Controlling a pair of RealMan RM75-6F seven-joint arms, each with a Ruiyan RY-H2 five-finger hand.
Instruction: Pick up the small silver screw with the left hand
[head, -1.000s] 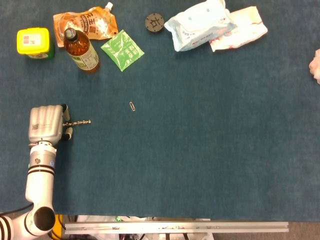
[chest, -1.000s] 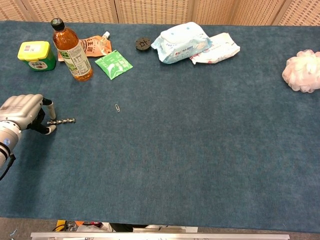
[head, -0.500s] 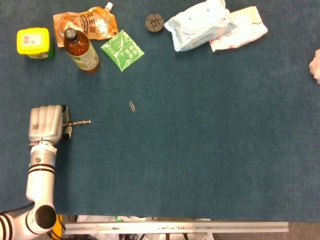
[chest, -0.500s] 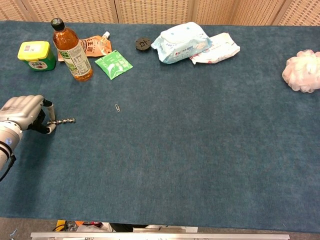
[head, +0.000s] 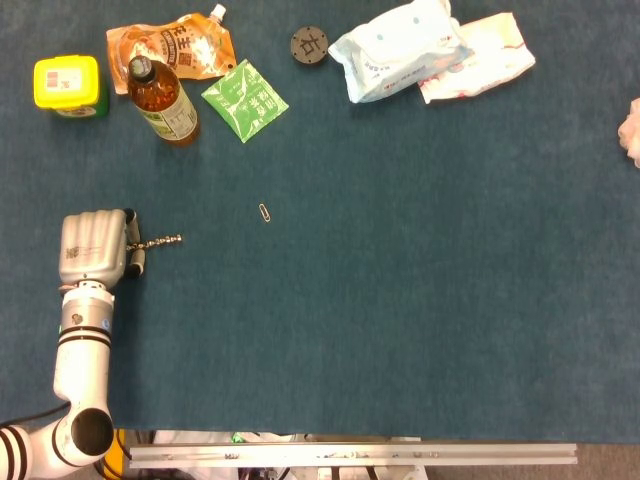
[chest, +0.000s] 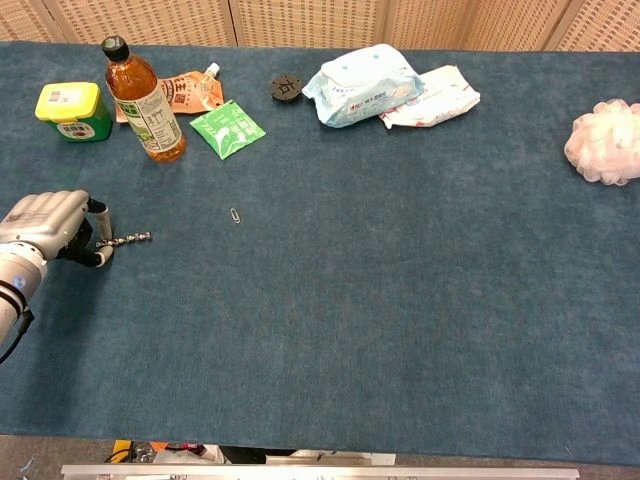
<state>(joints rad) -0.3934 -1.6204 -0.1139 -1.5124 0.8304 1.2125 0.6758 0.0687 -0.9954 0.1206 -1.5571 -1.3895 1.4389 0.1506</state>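
The small silver screw (head: 160, 241) is a thin threaded piece sticking out to the right of my left hand (head: 92, 249). In the chest view the screw (chest: 131, 238) juts from the fingers of the same left hand (chest: 45, 228), which pinch its near end, tip pointing right and slightly raised. The hand sits at the table's left side, knuckles up, fingers curled in. My right hand shows in neither view.
A small paperclip (head: 264, 212) lies right of the screw. At the back left stand a yellow-lidded tub (head: 67, 84), a tea bottle (head: 162, 102), an orange pouch (head: 180, 44) and a green sachet (head: 245, 100). Wipe packs (head: 400, 50) lie at the back, a pink puff (chest: 604, 143) far right.
The left hand has shifted very slightly, and the screw's free end has tilted up a little. Nothing else moved.
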